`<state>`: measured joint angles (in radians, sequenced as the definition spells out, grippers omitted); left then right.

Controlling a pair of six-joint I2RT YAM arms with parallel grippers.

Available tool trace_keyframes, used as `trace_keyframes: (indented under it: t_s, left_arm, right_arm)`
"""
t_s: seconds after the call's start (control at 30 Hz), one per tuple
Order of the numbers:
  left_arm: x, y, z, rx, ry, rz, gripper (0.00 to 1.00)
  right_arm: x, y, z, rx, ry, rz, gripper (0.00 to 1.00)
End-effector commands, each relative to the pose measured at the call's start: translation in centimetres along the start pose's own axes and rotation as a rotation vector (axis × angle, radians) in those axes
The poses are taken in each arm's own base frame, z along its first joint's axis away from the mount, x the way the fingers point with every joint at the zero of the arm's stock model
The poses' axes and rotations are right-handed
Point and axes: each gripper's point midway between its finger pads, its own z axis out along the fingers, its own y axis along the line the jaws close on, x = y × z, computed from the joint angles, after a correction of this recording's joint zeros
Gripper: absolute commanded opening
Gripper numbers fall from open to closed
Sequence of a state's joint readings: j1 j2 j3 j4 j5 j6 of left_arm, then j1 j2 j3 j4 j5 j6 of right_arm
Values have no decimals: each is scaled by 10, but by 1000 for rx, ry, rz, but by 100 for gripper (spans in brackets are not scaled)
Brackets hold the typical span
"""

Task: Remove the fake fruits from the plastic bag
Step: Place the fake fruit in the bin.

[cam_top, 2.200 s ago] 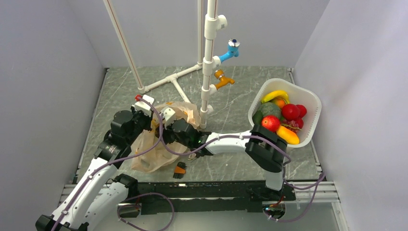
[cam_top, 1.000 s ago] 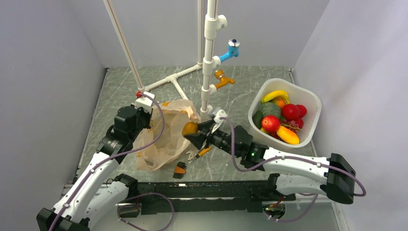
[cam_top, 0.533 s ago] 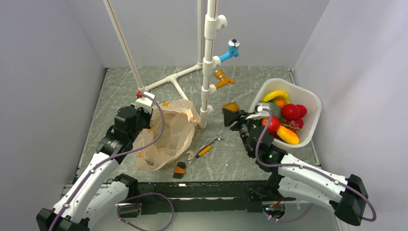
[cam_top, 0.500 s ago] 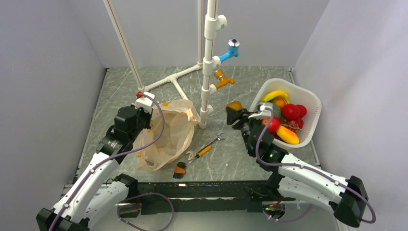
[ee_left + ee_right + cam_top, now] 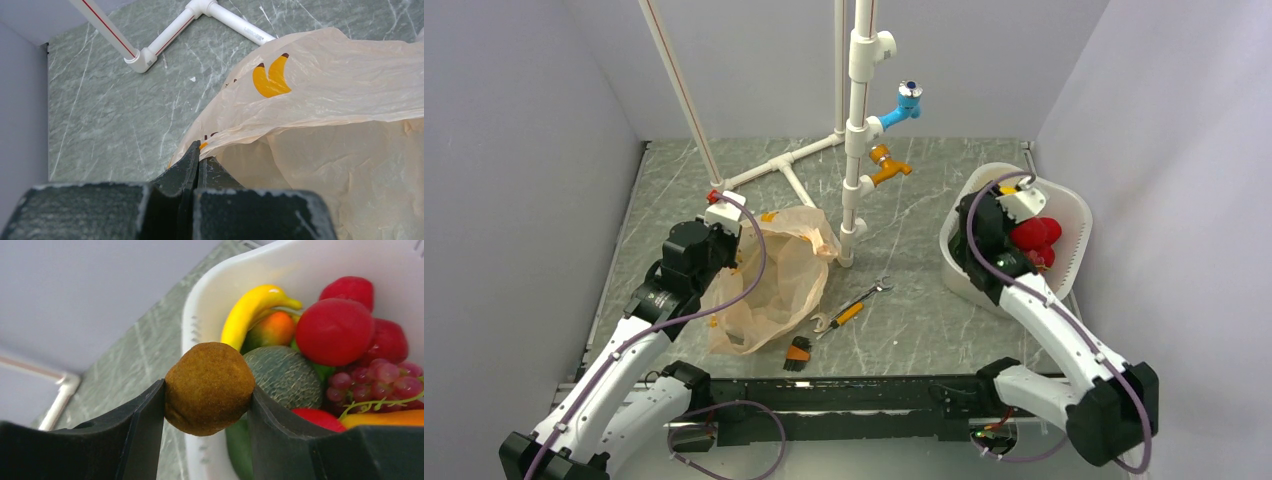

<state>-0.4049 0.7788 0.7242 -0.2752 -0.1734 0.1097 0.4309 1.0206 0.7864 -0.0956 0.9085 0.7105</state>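
plastic bag (image 5: 774, 280) slumped left of centre, mouth edge pinched in fully closed left gripper (image 5: 198, 160). brown fake fruit (image 5: 210, 387) clamped in right gripper (image 5: 207, 392), over white basket (image 5: 225, 282) far right.

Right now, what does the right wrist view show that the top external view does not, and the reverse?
Only the right wrist view: the brown fruit clamped in the right gripper, with the netted melon and grapes behind it. Only the top external view: the plastic bag and the wrench. Both: the white basket and a red fruit in it.
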Motion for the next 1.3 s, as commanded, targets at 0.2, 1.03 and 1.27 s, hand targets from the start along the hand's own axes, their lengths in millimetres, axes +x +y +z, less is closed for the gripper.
trace_keyframes:
  t_s: [0.2,1.03,1.27]
  left_arm:
    - [-19,5,-4,-25,-42,-20,0]
    - [-24,2,-6,-4,-64,-23,0]
    - [-25,2,-7,-4,-68,-23,0]
  right_arm:
    - [-5,-54,74,254,140,15,0]
    - [37,-64,104,237,285,-69,63]
    - [24,-53,94,171,266,-34,80]
